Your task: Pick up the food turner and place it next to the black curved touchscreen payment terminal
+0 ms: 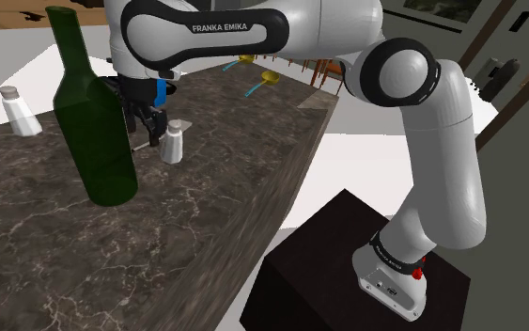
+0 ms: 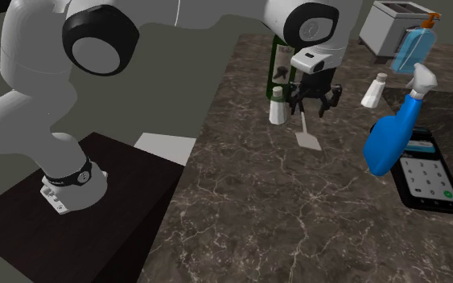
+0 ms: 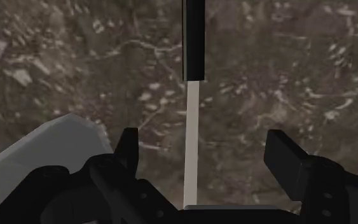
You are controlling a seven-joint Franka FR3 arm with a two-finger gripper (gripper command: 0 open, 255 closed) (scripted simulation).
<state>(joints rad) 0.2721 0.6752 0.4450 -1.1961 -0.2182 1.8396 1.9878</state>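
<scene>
The food turner lies flat on the dark marble counter (image 2: 297,217), with a black handle (image 3: 194,38), a thin white shaft (image 3: 191,140) and a pale flat blade (image 2: 307,141). My gripper (image 2: 313,108) hangs just above the shaft and is open, one finger (image 3: 128,149) on each side and neither touching it. In the shoulder view the gripper (image 1: 149,120) sits behind the green bottle. The black payment terminal (image 2: 427,173), with a keypad and green key, lies flat near the second exterior view's right edge, well away from the turner.
A tall green bottle (image 1: 91,122) and a white shaker (image 1: 171,143) stand close to the gripper; another shaker (image 1: 18,111) is farther off. A blue spray bottle (image 2: 395,133) stands beside the terminal. A white appliance (image 2: 393,24) stands at the counter's back.
</scene>
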